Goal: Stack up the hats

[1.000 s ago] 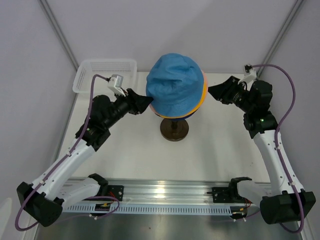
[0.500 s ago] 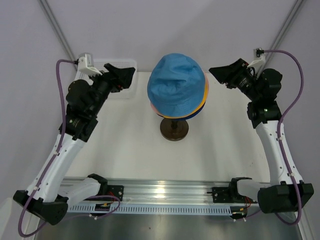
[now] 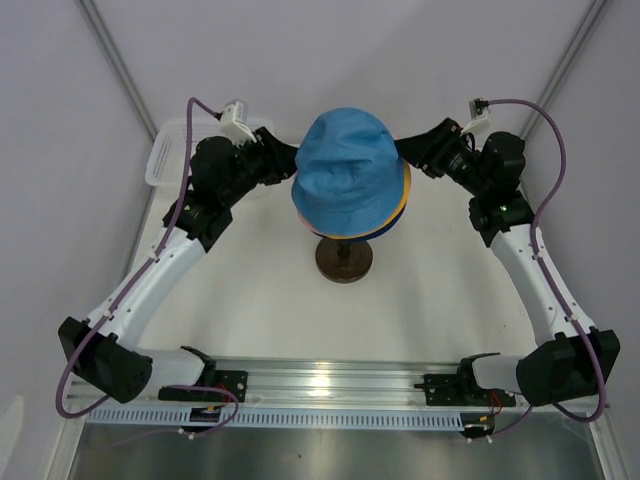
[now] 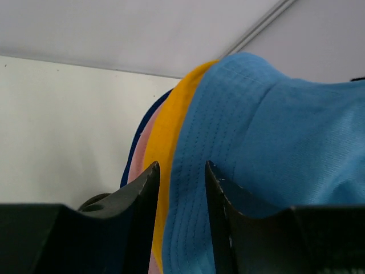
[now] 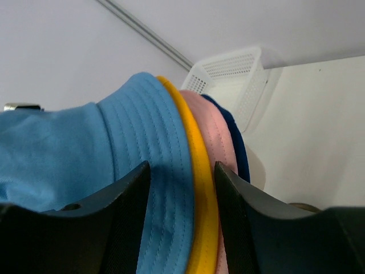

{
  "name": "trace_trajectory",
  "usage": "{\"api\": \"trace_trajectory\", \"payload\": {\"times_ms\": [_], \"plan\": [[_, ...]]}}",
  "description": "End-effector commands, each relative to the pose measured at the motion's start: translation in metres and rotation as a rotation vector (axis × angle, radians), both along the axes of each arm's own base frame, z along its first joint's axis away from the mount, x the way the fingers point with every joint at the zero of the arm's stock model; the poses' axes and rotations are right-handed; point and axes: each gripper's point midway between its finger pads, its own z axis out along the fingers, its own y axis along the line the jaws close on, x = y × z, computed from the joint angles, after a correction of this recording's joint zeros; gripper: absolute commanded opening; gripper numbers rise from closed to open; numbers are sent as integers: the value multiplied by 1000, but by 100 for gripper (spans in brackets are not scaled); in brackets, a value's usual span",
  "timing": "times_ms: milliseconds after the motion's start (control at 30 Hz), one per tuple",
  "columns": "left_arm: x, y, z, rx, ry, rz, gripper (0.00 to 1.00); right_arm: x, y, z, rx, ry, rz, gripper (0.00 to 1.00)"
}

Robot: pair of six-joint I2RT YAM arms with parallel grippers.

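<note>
The hats sit stacked on a head form on a dark stand point(image 3: 343, 260). The light blue hat point(image 3: 345, 180) is on top. Under it show the brims of the yellow-orange hat point(image 4: 171, 131), the pink hat point(image 5: 214, 134) and the dark blue hat point(image 5: 236, 142). My left gripper point(image 3: 290, 165) is at the stack's left brim. In the left wrist view it point(image 4: 181, 165) is open, with the light blue and yellow brim edges in the gap. My right gripper point(image 3: 405, 158) is at the right brim. It point(image 5: 182, 166) is also open, around the light blue point(image 5: 114, 137) and yellow brims.
A white mesh basket point(image 3: 165, 155) stands at the back left corner, behind the left arm, and shows beyond the hats point(image 5: 234, 74) in the right wrist view. White walls close the table's back and sides. The arm bases sit on a rail point(image 3: 320, 385) at the near edge.
Both arms swung in from pulled-back positions to the brims on either side of the stack. The left jaws have narrowed. The hats have hardly moved.
</note>
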Motion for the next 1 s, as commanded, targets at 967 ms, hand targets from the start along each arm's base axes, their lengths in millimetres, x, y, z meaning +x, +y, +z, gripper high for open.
{"api": "trace_trajectory", "payload": {"times_ms": [967], "plan": [[-87,47,95,-20,-365,-12,59,88,-86,17,-139,67,-137,64]]}}
